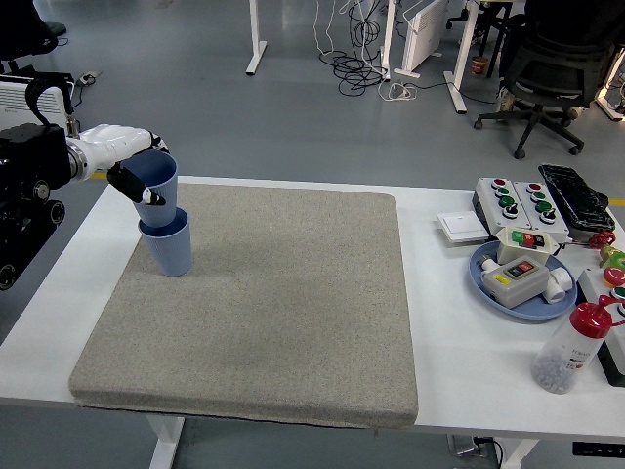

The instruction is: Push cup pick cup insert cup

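Observation:
A blue cup stands upright on the grey mat near its far left corner. A second blue cup is tilted slightly and its bottom sits inside the mouth of the standing cup. My left hand, white with black fingers, comes in from the left edge and is shut on the upper cup's rim. The right hand does not show in the head view.
At the right of the white table are a blue plate holding plastic bottles and containers, button boxes, a white switch and a red-capped bottle. Office chair stands beyond the table.

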`<state>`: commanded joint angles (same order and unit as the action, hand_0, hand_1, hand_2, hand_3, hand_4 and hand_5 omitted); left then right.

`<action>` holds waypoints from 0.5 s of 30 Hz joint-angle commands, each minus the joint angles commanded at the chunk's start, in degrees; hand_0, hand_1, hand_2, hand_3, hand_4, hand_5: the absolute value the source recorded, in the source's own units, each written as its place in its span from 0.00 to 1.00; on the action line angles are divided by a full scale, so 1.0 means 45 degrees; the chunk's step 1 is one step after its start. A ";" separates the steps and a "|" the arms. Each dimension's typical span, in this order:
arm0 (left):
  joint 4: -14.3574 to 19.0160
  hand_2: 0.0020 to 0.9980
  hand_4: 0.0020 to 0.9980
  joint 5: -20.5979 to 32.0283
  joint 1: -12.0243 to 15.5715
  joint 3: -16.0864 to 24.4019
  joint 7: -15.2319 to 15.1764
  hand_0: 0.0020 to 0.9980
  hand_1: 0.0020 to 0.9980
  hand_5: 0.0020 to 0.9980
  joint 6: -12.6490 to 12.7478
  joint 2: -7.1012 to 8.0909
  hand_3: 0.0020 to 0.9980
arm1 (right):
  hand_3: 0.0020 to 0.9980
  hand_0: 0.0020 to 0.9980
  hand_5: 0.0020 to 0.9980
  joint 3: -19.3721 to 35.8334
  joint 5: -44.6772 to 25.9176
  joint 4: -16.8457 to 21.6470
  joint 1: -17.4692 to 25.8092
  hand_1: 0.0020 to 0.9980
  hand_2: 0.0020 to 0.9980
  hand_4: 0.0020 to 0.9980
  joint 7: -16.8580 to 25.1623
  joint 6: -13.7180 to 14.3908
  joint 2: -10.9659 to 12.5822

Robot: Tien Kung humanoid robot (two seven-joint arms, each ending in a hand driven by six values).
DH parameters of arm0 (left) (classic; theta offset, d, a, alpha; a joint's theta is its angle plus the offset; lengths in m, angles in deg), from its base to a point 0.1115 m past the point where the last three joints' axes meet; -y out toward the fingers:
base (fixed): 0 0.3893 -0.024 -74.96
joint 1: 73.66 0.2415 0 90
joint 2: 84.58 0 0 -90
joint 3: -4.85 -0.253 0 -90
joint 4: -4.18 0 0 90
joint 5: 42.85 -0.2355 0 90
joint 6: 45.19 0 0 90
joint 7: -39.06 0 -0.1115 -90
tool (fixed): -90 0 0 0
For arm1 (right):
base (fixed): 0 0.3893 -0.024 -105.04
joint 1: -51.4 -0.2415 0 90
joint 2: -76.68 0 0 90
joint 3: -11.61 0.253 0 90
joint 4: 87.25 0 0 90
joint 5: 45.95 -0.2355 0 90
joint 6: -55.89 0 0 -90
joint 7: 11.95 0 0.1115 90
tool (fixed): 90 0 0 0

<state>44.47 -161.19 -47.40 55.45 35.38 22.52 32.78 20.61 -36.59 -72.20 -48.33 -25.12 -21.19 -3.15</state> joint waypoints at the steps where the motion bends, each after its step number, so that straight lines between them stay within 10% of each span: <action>1: 0.0006 0.63 0.69 0.0041 0.0015 -0.0010 -0.0003 0.40 0.55 0.17 -0.0006 0.0012 0.54 | 0.59 0.71 0.46 0.0002 0.0001 0.0000 0.0005 0.64 0.66 0.08 0.0001 0.0001 -0.0001; 15: -0.0621 0.64 0.73 0.0830 0.0062 -0.0260 -0.0180 0.37 0.55 0.19 0.0231 -0.0112 0.54 | 0.59 0.71 0.46 -0.0002 -0.0006 0.0007 0.0007 0.64 0.66 0.08 -0.0005 0.0000 -0.0003</action>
<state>41.67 -157.45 -47.12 54.28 34.57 23.57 32.28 20.60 -36.62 -72.17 -48.30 -25.14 -21.19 -3.16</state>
